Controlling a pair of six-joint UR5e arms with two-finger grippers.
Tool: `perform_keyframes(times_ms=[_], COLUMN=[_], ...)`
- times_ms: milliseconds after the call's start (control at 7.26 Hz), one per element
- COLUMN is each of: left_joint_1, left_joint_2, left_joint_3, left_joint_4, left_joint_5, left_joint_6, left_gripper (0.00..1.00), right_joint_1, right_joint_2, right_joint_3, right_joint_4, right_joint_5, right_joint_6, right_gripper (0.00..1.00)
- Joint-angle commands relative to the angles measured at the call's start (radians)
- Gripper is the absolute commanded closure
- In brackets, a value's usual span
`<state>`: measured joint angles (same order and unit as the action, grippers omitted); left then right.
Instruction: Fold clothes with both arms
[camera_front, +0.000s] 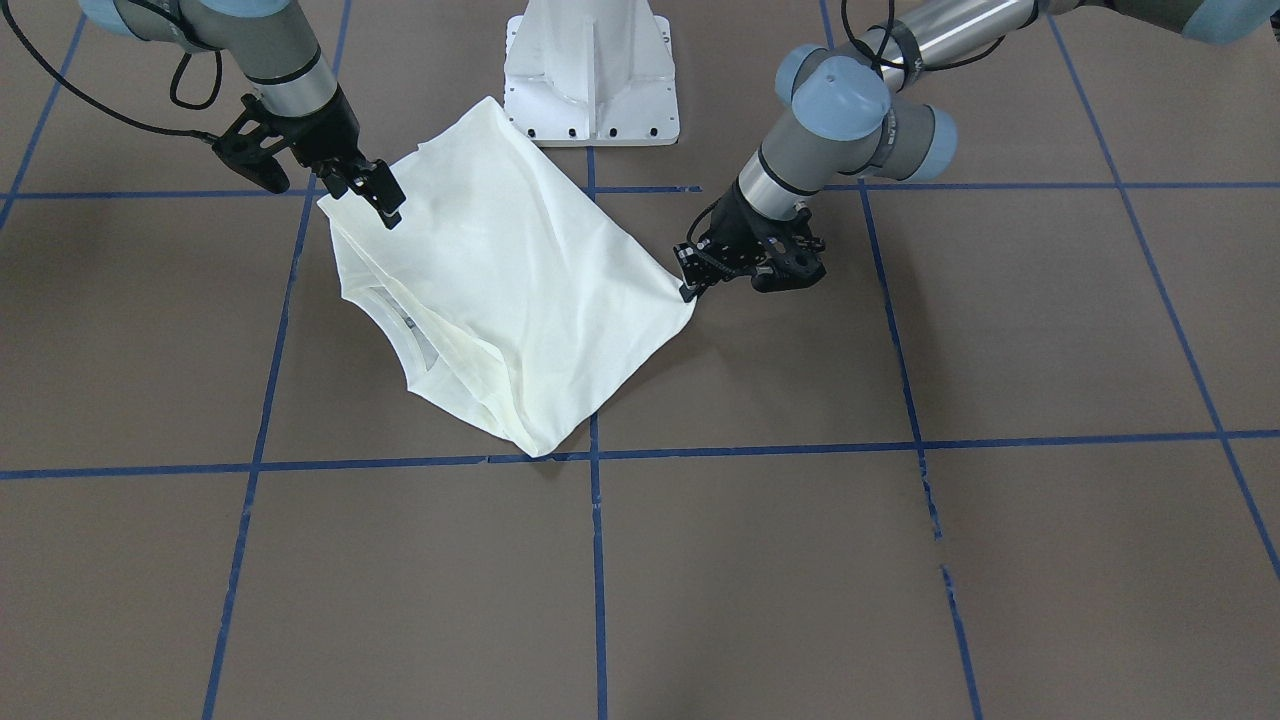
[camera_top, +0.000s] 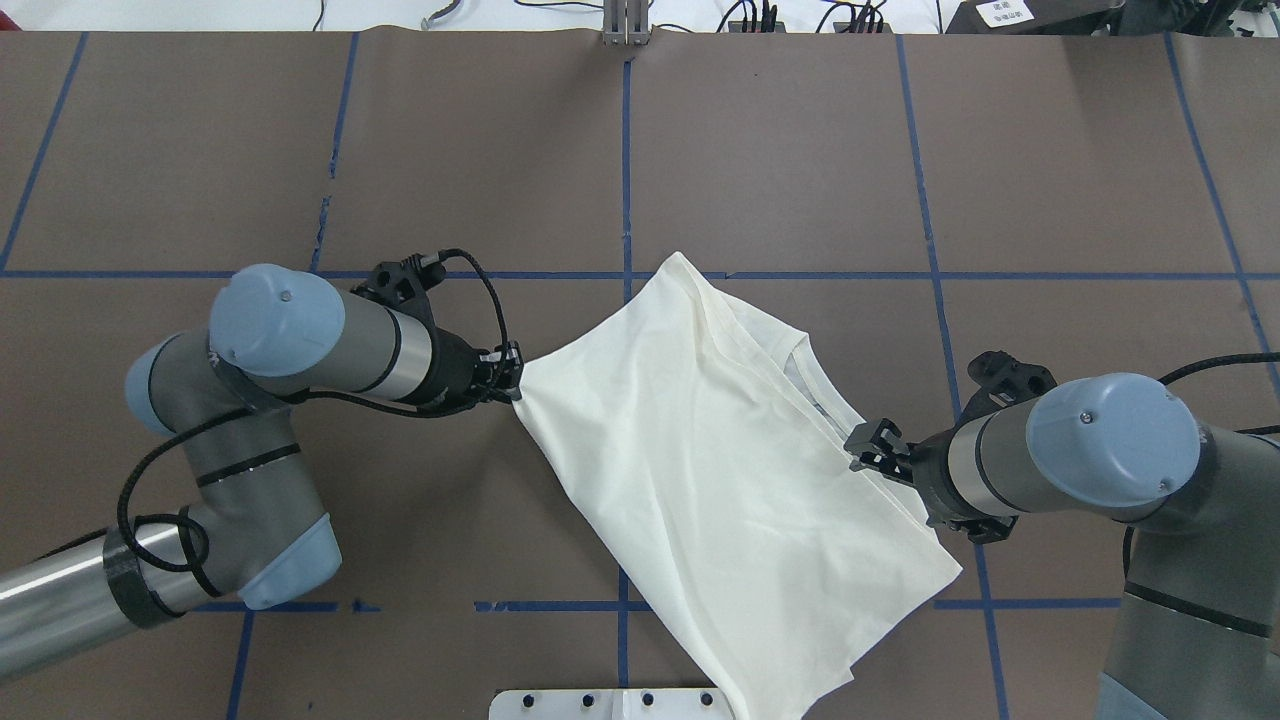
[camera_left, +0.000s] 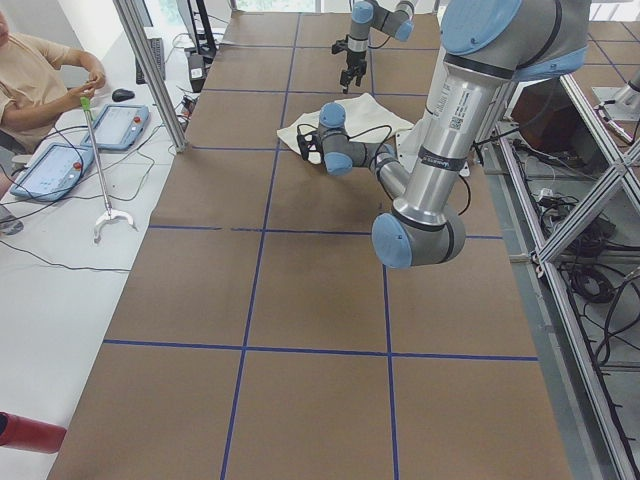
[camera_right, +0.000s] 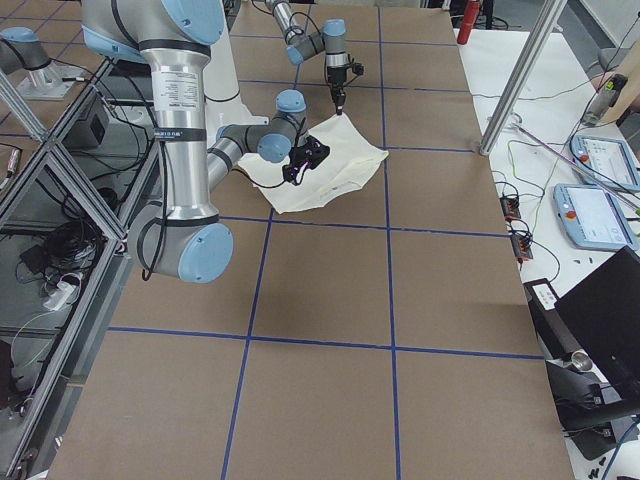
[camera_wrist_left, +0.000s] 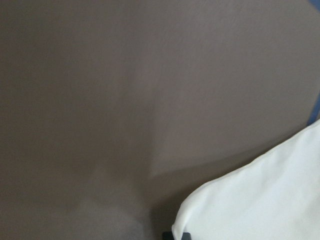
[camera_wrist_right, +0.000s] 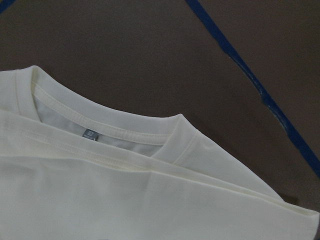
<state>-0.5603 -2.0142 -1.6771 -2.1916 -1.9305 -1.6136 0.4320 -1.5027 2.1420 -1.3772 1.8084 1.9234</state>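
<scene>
**tapegrid:** ok, what are the jaws actually doing here?

**foldbot_fan:** The left gripper (camera_top: 514, 388) has its jaws pressed together on one corner of the T-shirt (camera_top: 700, 470). In the left wrist view the cloth runs right down to a dark fingertip at the bottom edge. The right gripper (camera_top: 864, 444) is on the opposite side. Its jaws look open above the folded edge just below the collar (camera_wrist_right: 125, 136), though its own wrist view doesn't show the fingers, so that's from the overhead and front views.

**tapegrid:** and where's the shirt sitting?

**foldbot_fan:** It's between the two grippers, on the brown table (camera_front: 900, 560), angled like a diamond. It's cream and folded into layers, and the ribbed collar shows a small grey size tag (camera_wrist_right: 90, 134) inside. One corner lies just beside the white pedestal base (camera_front: 590, 70). The opposite corner reaches a crossing of the blue tape lines (camera_front: 597, 560).

**tapegrid:** arms?

**foldbot_fan:** The left arm (camera_top: 300, 345) comes in low from the overhead view's left and the right arm (camera_top: 1100, 450) from its right. Both wrists point inward at the cloth. In the left side view a person sits off to the side of the table.
</scene>
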Motion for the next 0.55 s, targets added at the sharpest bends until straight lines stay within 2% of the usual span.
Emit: perform_keyframes(times_ms=[0, 138, 413], left_joint_1=[-0.103, -0.142, -0.229], left_joint_2=[-0.081, -0.177, -0.326], left_joint_3=[0.115, 0.252, 0.554], left_joint_4=[-0.019, -0.045, -0.234], left_joint_5=[0.002, 0.004, 0.013], left_joint_6=[0.103, 0.107, 0.168], left_gripper=[1.0, 1.0, 1.0], right_joint_1=[0.008, 0.007, 0.004], right_joint_2=[0.048, 0.076, 0.131], right_joint_3=[-0.004, -0.017, -0.036], right_joint_4=[0.003, 0.006, 0.0], right_joint_5=[-0.006, -0.012, -0.061], right_joint_6=[-0.001, 0.0, 0.002], right_gripper=[0.0, 0.0, 0.0])
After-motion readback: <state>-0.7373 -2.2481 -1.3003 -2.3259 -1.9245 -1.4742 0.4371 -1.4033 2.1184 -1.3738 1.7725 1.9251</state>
